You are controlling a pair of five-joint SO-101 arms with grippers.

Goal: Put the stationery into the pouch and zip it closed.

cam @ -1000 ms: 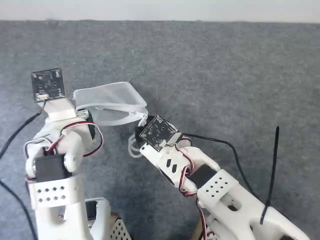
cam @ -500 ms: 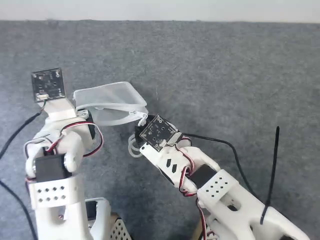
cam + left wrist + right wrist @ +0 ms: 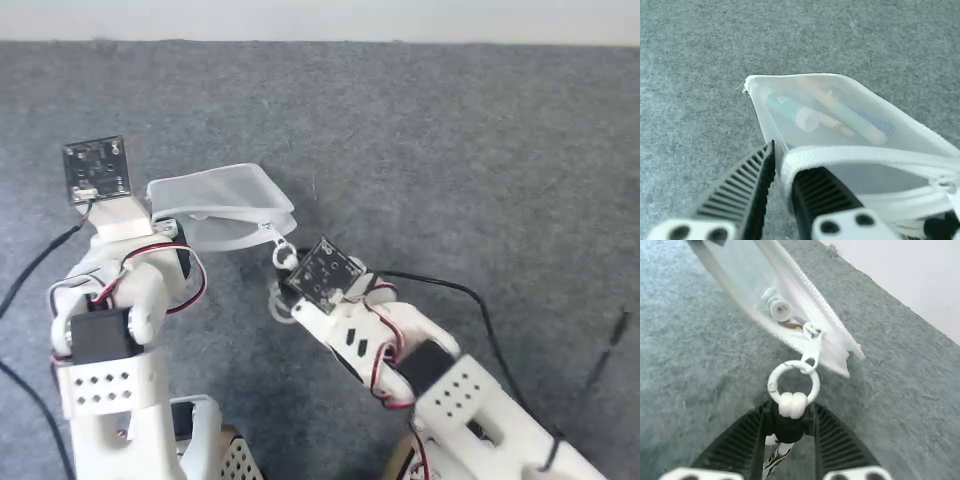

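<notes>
The translucent white pouch (image 3: 220, 200) is held up over the grey mat between the arms, its mouth gaping. Inside the pouch (image 3: 840, 125) lie several pens (image 3: 805, 116), also seen as pens (image 3: 778, 308) through the opening in the right wrist view. My left gripper (image 3: 170, 228) is shut on the pouch's zipper rim (image 3: 850, 156); in its own view the left gripper (image 3: 782, 157) has the rim pinched between black ribbed fingers. My right gripper (image 3: 287, 262) is shut on the black strap tied to the white pull ring (image 3: 793, 382), which hangs from the zipper slider (image 3: 812, 335) near the pouch's corner. The right gripper (image 3: 791, 412) sits just below the ring.
Grey felt mat (image 3: 450, 150) covers the table, with a white wall strip (image 3: 320, 20) at the far edge. A black cable (image 3: 480, 310) trails from the right arm. Open mat lies beyond and to the right of the pouch.
The right arm has shifted a little to the right and turned, drawing the pull ring away from the pouch corner. The left arm and pouch body have stayed put.
</notes>
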